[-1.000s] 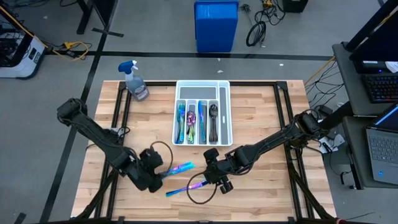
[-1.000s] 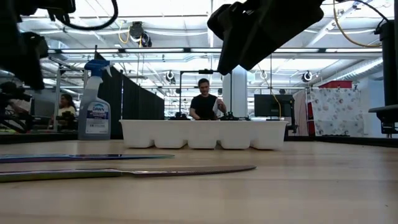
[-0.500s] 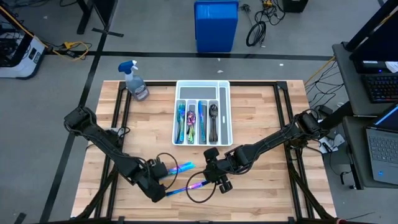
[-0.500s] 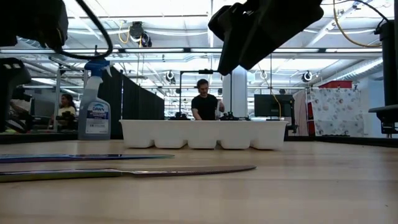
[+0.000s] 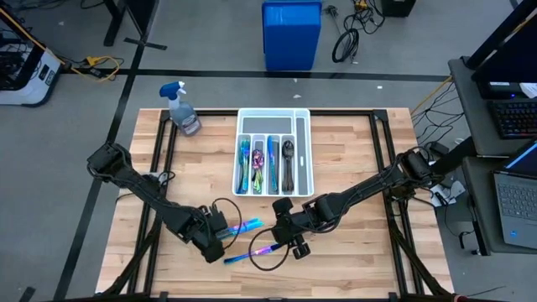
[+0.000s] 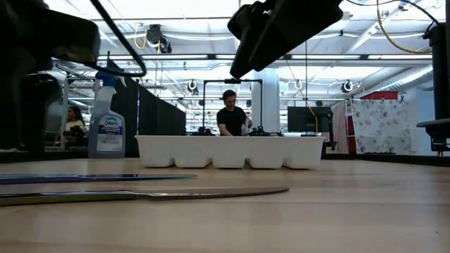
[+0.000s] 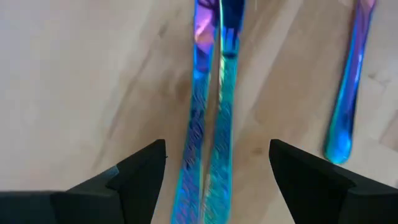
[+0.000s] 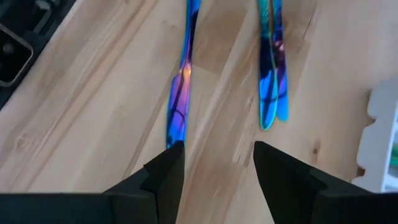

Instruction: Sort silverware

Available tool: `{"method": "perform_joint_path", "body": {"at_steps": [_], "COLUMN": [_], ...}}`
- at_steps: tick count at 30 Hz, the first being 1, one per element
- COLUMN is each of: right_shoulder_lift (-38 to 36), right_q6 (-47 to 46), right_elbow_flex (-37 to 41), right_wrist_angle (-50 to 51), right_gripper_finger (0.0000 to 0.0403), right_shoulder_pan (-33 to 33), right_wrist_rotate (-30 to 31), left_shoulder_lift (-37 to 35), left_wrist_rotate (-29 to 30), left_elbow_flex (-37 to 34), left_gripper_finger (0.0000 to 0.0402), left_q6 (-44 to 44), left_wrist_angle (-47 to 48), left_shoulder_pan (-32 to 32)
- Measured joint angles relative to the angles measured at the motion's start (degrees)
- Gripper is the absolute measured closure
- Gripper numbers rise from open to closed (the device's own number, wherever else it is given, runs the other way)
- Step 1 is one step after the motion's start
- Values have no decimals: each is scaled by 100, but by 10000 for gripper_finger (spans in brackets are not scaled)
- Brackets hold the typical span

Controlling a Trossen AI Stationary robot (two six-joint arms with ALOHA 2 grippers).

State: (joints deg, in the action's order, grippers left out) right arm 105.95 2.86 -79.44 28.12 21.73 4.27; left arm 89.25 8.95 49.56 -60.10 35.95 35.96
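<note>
Cutlery still loose on the worktop [image 5: 352,260] — left gripper [image 7: 216,163], jaws open, straddles the paired blue pieces [image 7: 211,124] lengthwise, while right gripper [image 8: 216,158], also open, sits beside the knife [image 8: 180,93]

- The left gripper [image 5: 220,238] has lowered toward the table over the last second; it now sits at the near end of the two blue knives [image 5: 243,226] lying side by side, its fingers spread with the pair between them in the left wrist view [image 7: 208,155].
- The left arm's elbow has swung toward the near side and slightly right.
- The right gripper [image 5: 295,245] has edged slightly toward the far-left, staying spread over the single iridescent knife [image 5: 256,251].
- In the low view, both dark arm shapes have shifted.
</note>
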Motion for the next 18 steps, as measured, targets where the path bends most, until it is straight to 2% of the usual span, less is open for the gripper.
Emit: {"method": "perform_joint_path", "body": {"at_steps": [8,13,18], "right_shoulder_lift": [0,0,0], "right_q6": [-68,-66,-49], "right_elbow_flex": [0,0,0], "right_wrist_angle": [-35,-52,-50], "right_gripper_finger": [227,227,227], "right_shoulder_pan": [-111,-111,-111], "right_wrist_rotate": [7,7,4], "left_shoulder_lift": [337,742,848], "left_wrist_rotate": [-68,-247,-229], "left_elbow_flex": [0,35,39], "left_gripper_finger": [130,130,130], "left_q6": [613,650,638], "left_wrist_angle": [27,-121,-134], "left_shoulder_pan": [-300,-375,-441]}}
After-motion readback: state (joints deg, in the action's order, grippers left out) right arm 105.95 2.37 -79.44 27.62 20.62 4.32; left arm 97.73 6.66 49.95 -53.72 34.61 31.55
